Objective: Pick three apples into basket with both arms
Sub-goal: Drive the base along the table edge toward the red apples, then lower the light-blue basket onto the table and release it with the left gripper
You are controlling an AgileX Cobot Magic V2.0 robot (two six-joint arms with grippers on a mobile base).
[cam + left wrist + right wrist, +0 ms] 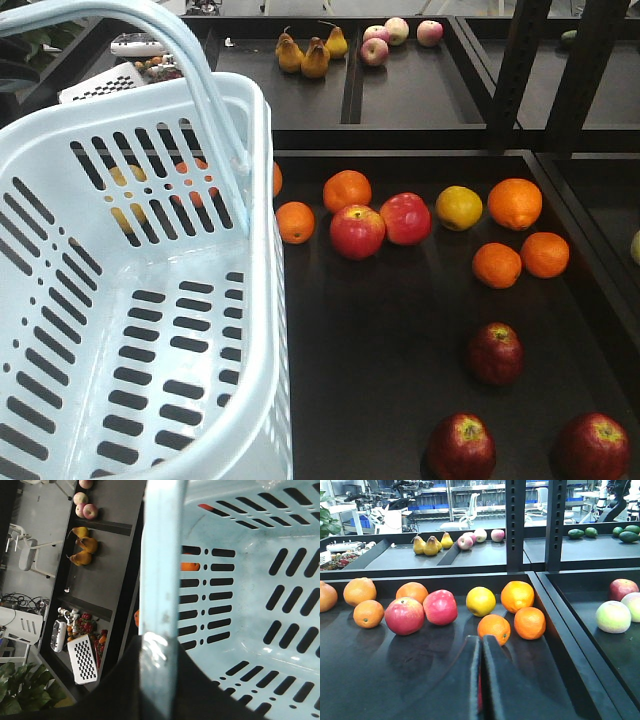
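- Apples [495, 353] (the three dark red ones) lie on the dark surface [380, 330] in the lower right of the front view. One is higher up and two sit at the bottom edge, all apart from each other.
- Basket [265, 330] fills the left of that view, tilted and with nothing in it, so no apple is in yet.
- Left tool [155, 652] appears clamped on the handle [205, 95]. In the left wrist view the pale bar runs straight down into its dark body.
- Right tool [481, 638] has its fingers pressed almost together and holds nothing. A red sliver shows through the slit, and I cannot tell what it is. It does not appear in the front view.
- Step in hand, as I judge it: the first pick, not yet begun.
- Next move calls for the right tool to spread wide and come down over a dark apple.
- It should keep off the brighter apples [357, 231] and oranges [497, 265] in the middle of the frame, then carry the apple left over the rim.
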